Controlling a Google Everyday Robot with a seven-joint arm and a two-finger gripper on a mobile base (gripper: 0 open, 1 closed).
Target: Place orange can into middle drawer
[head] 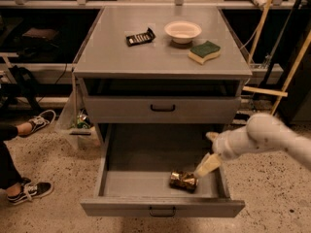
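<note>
Fingers (206, 166) of the gripper (205, 154) stand spread apart inside the right side of the open middle drawer (141, 184), the lower fingertip touching the right end of the orange can (183, 180), which lies unclamped on the drawer floor near the front panel.

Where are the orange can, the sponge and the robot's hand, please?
orange can (183, 180), camera view, middle of its dented side.
sponge (204, 49), camera view, its green top.
hand (201, 172), camera view, its tip beside the can, inside the middle drawer (160, 208).
</note>
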